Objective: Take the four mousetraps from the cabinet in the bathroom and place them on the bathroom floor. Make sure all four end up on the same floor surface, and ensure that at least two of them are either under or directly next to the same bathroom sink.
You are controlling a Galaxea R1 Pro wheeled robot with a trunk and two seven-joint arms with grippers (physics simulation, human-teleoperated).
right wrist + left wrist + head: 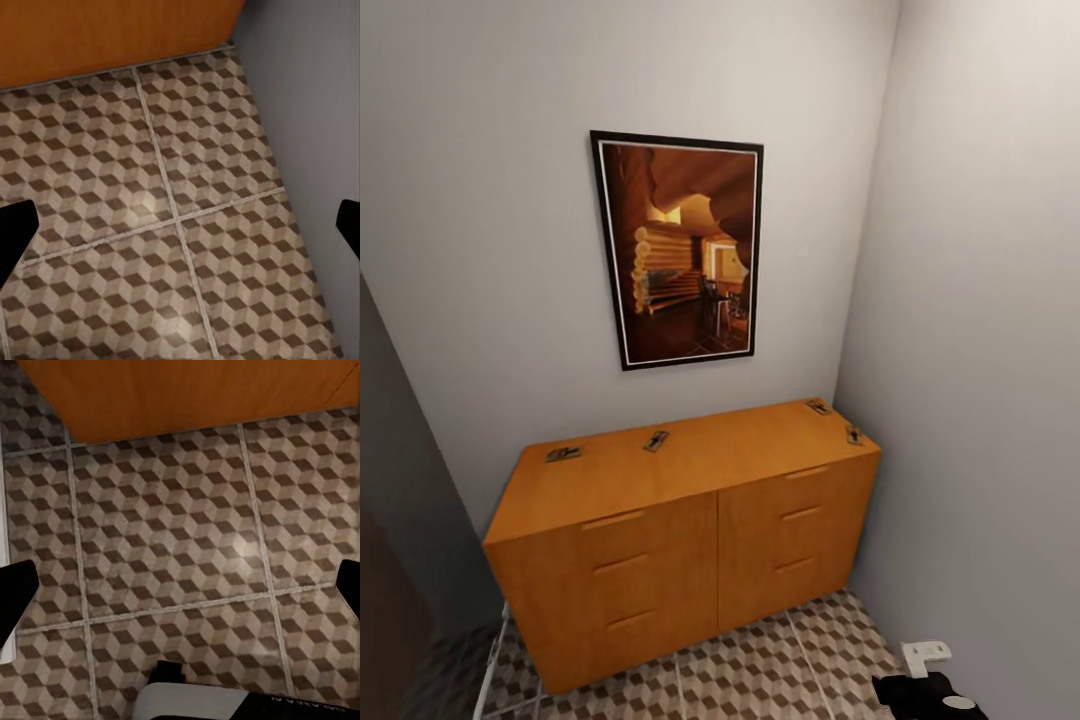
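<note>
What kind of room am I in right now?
Probably a narrow corner of a home bathroom, though no sink or toilet confirms it: patterned tile floor, a low wooden cabinet against plain grey walls with four mousetraps on top, and a framed picture above.

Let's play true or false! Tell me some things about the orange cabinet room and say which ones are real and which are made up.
1. Four mousetraps sit on top of the cabinet: one, another, a third and a fourth. True.
2. A mousetrap already lies on the bathroom floor. False: none is seen on the floor.
3. A framed picture hangs on the wall above the cabinet. True.
4. One cabinet drawer is pulled open. False: all the fronts look shut.
5. The left tool holds a mousetrap. False: it is open over bare tiles.
6. The right tool is open too. True.
</note>
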